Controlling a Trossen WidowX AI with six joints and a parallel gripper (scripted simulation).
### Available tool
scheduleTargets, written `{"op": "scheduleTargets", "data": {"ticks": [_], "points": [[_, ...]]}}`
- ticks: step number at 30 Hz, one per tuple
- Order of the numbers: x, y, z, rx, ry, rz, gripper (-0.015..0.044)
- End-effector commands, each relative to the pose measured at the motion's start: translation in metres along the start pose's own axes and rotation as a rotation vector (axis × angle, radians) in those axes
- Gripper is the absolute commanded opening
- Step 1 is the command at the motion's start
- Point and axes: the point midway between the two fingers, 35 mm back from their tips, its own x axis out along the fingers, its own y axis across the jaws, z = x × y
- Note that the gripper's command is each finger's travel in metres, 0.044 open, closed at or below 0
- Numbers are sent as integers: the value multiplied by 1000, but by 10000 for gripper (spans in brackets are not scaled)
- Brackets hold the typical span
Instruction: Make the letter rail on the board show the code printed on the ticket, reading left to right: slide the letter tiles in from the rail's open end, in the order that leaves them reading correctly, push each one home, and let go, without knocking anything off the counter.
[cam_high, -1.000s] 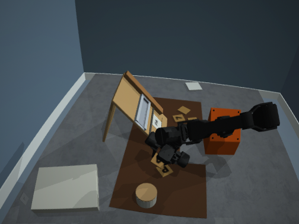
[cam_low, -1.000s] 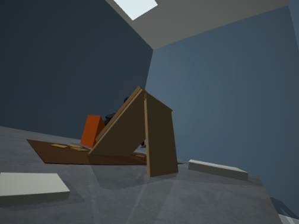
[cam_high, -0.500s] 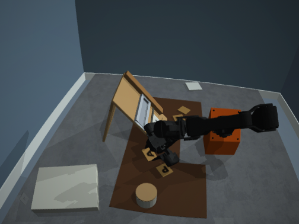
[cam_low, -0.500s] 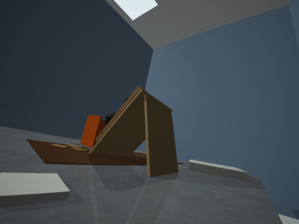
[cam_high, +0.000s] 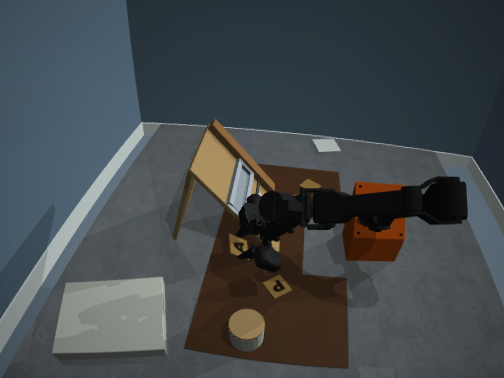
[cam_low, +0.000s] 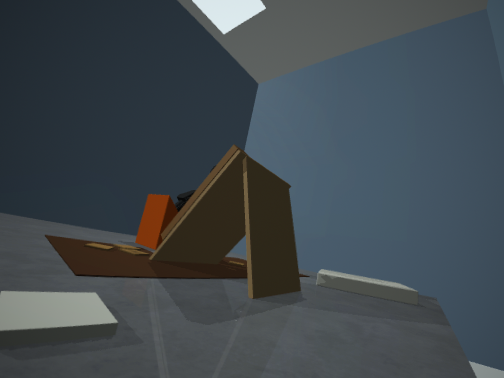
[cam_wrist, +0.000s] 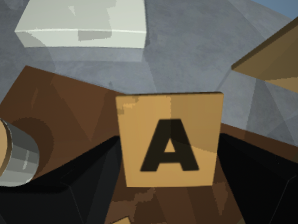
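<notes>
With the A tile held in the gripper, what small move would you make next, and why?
Probably carry the A tile on toward the board and line it up with the rail's open end: the gripper is shut on it, lifted off the mat, beside the board.

I count at least five letter tiles: the A tile, the P tile, three tiles by the board, one board, one cylinder, one orange block, one pale box, one mat.
</notes>
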Motion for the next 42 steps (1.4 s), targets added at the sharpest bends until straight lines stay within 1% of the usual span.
{"op": "scheduleTargets", "data": {"ticks": [1,7,42], "points": [[-1,-9,9,150,-47,-22,0],[-3,-15,20,291,-100,-29,0],[-3,-22,17,290,-100,-29,0]]}}
